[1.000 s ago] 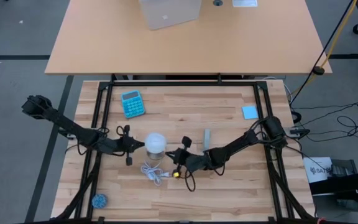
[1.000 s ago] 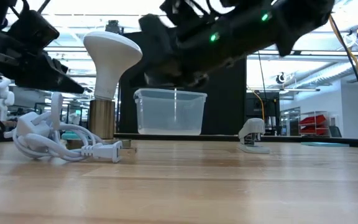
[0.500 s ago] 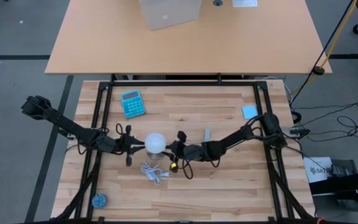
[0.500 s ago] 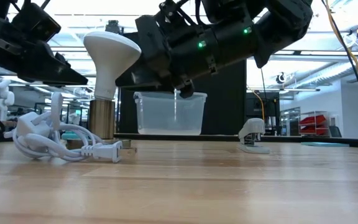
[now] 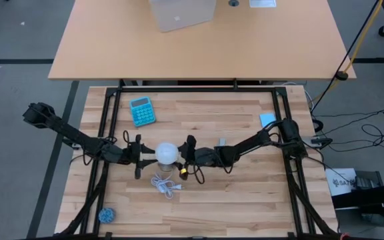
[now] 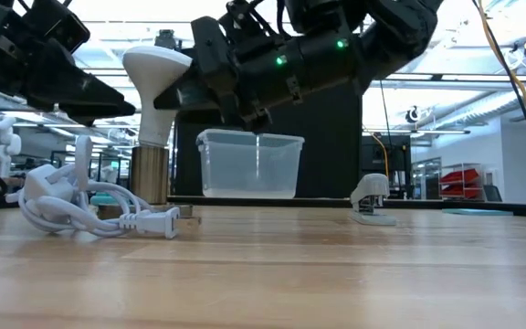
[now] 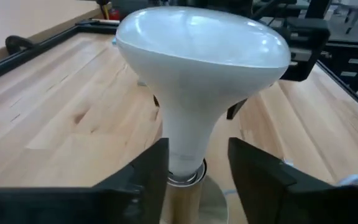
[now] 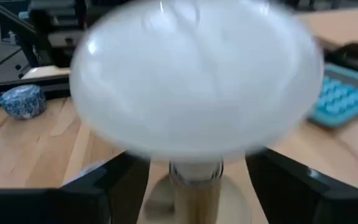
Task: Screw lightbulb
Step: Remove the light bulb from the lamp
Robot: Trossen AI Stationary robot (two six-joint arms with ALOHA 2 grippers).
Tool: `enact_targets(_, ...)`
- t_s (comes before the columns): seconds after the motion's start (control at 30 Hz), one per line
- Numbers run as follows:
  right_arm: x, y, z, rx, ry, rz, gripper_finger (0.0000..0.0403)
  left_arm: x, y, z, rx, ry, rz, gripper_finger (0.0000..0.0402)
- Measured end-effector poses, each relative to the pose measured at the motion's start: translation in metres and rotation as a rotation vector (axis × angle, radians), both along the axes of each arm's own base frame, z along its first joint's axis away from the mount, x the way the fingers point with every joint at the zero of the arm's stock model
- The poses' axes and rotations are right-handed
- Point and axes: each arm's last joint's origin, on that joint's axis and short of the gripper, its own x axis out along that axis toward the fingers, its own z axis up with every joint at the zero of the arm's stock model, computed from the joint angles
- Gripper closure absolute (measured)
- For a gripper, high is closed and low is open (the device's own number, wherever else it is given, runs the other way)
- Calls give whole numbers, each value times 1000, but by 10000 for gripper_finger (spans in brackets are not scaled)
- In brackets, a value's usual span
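Note:
The lightbulb (image 5: 167,153) is white, with a wide dome and a narrow neck, and stands upright with its base in a brass-coloured socket (image 6: 151,174) on the wooden table. My left gripper (image 5: 145,158) is at its left side, open, with a finger on each side of the bulb's neck (image 7: 185,146). My right gripper (image 5: 184,158) is close at the bulb's right side, open wide. In the right wrist view its fingers (image 8: 114,180) stand well out to either side of the socket (image 8: 194,190), below the dome. My left gripper comes at the bulb level from the table's left. One finger (image 7: 151,168) stands right against the neck, just above the socket; whether it touches I cannot tell. The other finger stands clear of the neck.
A white cord with its plug (image 6: 80,206) lies coiled just in front of the socket. A teal calculator (image 5: 142,111) lies far left, a grey bar (image 5: 223,143) and a blue pad (image 5: 267,120) to the right, and a blue roll (image 5: 106,215) near the front left corner.
My right gripper has moved toward the table's left, from a little way off right up to the bulb. The bulb has stayed upright in its socket.

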Motion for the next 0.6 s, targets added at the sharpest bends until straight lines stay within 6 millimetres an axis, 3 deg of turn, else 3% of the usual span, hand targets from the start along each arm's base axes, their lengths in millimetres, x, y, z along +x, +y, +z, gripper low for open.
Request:
enact_targets(0.23,7,-2,11,-55,-22,8,150,1,-1,6,-4,-62,-10,186)
enact_targets(0.6,7,-2,15,-77,-53,10,151,13,3,8,-17,-130,-16,182)
